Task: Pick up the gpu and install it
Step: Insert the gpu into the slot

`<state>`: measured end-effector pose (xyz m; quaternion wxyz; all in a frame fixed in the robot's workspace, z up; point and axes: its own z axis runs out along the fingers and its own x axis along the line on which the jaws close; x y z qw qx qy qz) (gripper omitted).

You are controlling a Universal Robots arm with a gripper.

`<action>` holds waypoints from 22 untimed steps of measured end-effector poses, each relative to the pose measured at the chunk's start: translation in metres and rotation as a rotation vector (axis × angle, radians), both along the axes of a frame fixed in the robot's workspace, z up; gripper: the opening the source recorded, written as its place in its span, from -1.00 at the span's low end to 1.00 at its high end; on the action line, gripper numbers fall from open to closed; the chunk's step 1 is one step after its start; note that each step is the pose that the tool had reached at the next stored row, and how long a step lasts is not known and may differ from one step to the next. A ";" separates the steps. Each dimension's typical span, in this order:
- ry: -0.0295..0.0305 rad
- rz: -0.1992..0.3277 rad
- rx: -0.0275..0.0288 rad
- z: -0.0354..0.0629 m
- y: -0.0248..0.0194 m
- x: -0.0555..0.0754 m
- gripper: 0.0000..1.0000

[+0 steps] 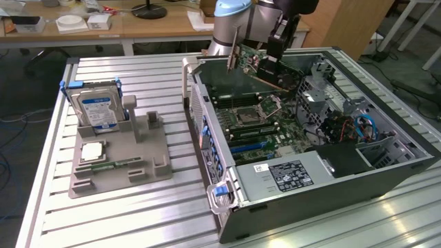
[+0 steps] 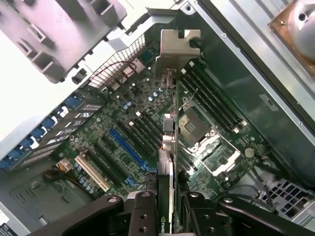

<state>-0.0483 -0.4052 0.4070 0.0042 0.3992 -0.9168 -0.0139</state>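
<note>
The hand [image 1: 274,56] is clamped on the gpu [image 1: 247,58], card hanging in the air over the open PC case [image 1: 310,194]. Its edge faces the motherboard [image 1: 265,126] below.

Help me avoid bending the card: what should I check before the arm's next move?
1. Grip: the hand is shut on the gpu, which sits edge-on between its fingers: ok.
2. Card held above the motherboard, not seated: ok.
3. Case open, board exposed: ok.
4. Blue slot empty: ok.
5. Card in line with that slot: cannot tell.
6. Metal bracket clear of the case wall: cannot tell.
</note>
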 end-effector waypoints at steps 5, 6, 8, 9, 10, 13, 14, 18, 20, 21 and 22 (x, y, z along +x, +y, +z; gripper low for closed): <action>-0.0001 0.068 0.0000 -0.0007 0.0000 0.000 -0.47; -0.0001 0.083 0.0000 -0.0008 -0.0001 0.000 -0.47; -0.0001 0.108 0.0000 -0.0011 -0.0001 0.000 -0.47; -0.0002 0.120 0.0000 -0.0012 -0.0002 0.000 -0.47; -0.0002 0.131 -0.0001 -0.0012 -0.0003 0.000 -0.47; -0.0007 0.167 -0.0001 -0.0016 -0.0005 0.000 -0.47; -0.0009 0.180 0.0000 -0.0017 -0.0005 0.000 -0.47; -0.0013 0.227 -0.0001 -0.0022 -0.0009 0.000 -0.47; -0.0017 0.252 -0.0001 -0.0024 -0.0010 0.000 -0.47; -0.0019 0.264 -0.0001 -0.0026 -0.0011 0.000 -0.47; -0.0021 0.278 0.0000 -0.0027 -0.0010 0.000 -0.47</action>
